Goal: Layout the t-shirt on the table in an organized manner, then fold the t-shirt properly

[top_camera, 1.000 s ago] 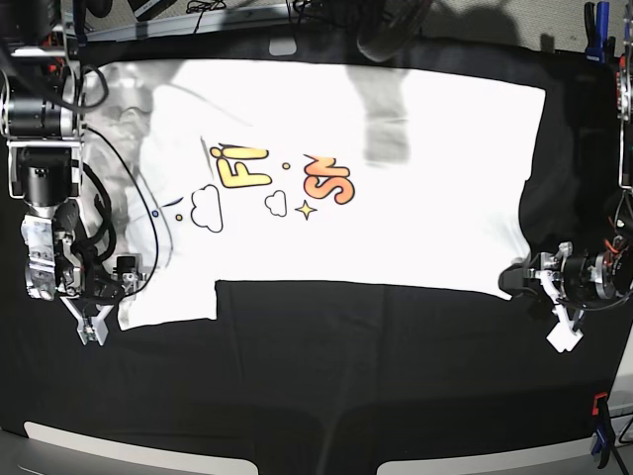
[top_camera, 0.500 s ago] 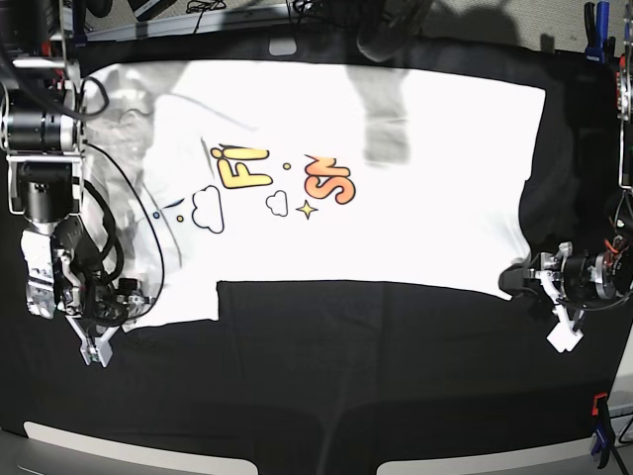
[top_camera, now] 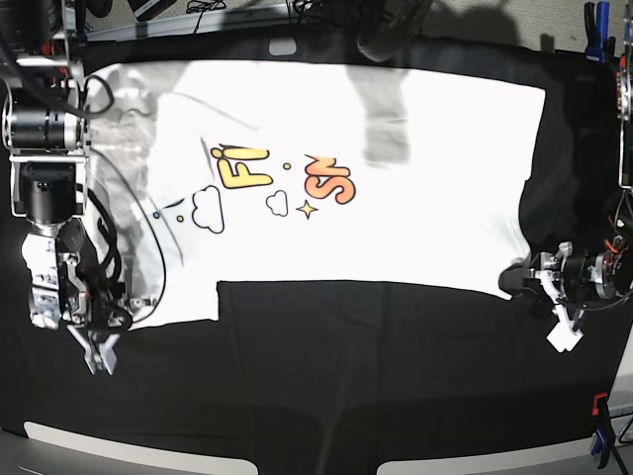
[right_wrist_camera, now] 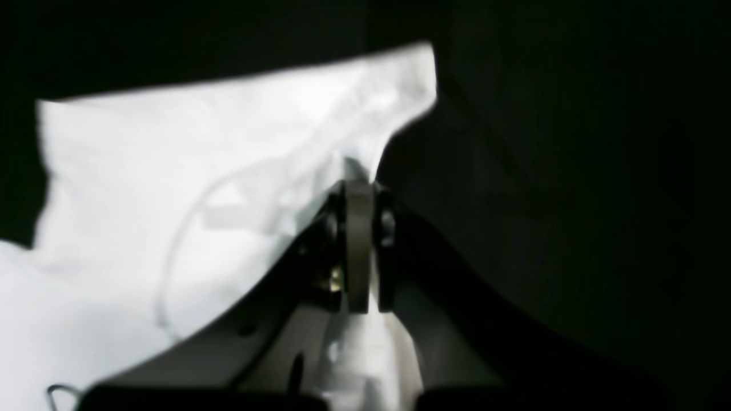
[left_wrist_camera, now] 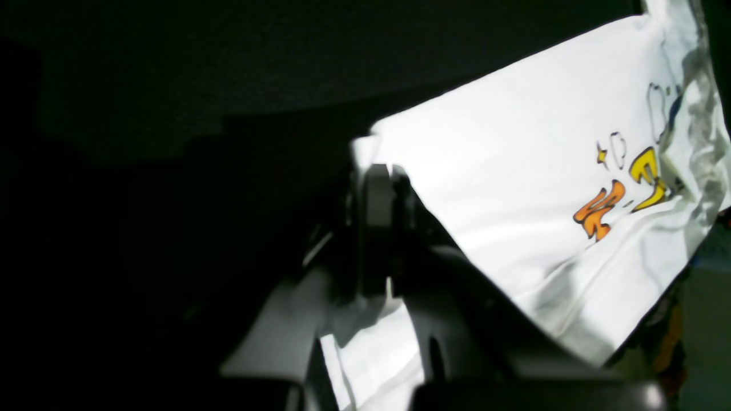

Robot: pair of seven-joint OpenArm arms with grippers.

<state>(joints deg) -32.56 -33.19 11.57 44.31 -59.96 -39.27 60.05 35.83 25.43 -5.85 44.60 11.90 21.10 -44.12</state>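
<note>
Low in the left wrist view, left gripper (left_wrist_camera: 377,188) with jaws pressed together on a corner of the t-shirt (left_wrist_camera: 514,171), white cloth bunched between the two dark fingers (left_wrist_camera: 374,228) and spilling down toward the lower edge of the frame. Beyond the tips, shirt spread up and to the right, orange and yellow lettering (left_wrist_camera: 622,194) near the right edge, creased fabric at the far right. Black table (left_wrist_camera: 200,85) across the upper left.

Low in the right wrist view, right gripper (right_wrist_camera: 360,228) likewise clamped tight on white fabric, a fold of the t-shirt (right_wrist_camera: 171,171) rising just above the tips. Blurred white cloth filling the left half of the frame, black table (right_wrist_camera: 571,171) on the right.

In the base view, right gripper (top_camera: 99,348) at lower left, at the bottom corner of the shirt's lower-left flap. Left gripper (top_camera: 554,297) at lower right, at the shirt's lower-right corner. T-shirt (top_camera: 415,218) lying print-up across the upper middle of the table (top_camera: 346,396), lower edge stepped, deeper at the left than along the middle. Yellow and orange letters, clouds and a star left of centre. Grey shadow band falling from the top edge onto the cloth right of the print. Rumpled grey folds at the shirt's upper left, beside the arm. Blue clamp (top_camera: 593,30) at upper right corner, another clamp (top_camera: 600,426) at lower right edge.
</note>
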